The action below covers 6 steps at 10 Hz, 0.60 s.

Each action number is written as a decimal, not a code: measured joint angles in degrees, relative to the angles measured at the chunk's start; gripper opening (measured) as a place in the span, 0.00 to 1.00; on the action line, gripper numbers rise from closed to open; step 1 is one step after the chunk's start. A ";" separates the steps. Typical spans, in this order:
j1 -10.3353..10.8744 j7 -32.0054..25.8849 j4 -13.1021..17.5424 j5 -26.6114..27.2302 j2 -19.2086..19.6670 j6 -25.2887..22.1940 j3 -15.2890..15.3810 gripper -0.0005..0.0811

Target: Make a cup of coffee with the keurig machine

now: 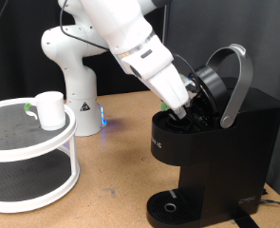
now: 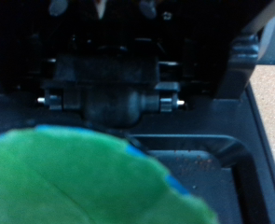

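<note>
Two views are before us. From the exterior view we see the white arm [image 1: 130,38] reaching down from the top, its end effector [image 1: 182,106] lowered into the opened top of the keurig machine [image 1: 211,152], which stands at the exterior view's right on the wooden bench [image 1: 111,180]. We see the machine's lid tipped back, its silver-grey handle band [image 1: 236,81] raised in an arc. We cannot tell how wide the fingers stand. The cup [image 1: 49,109] sits well apart at the exterior view's left, upright on the upper tier of a round white two-tier stand [image 1: 30,157].

From the wrist view we find a blurred green disc with a blue edge [image 2: 76,177] filling the near foreground, very close to the camera. Beyond it we make out the dark interior of the brew chamber [image 2: 114,93], with a strip of bench at one edge.
</note>
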 joint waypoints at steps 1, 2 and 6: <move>0.00 0.29 0.00 -0.73 0.32 0.02 0.19 0.58; 0.00 0.70 0.00 -1.44 0.59 0.19 0.37 0.58; 0.00 2.10 0.00 -2.92 1.38 1.57 1.02 0.58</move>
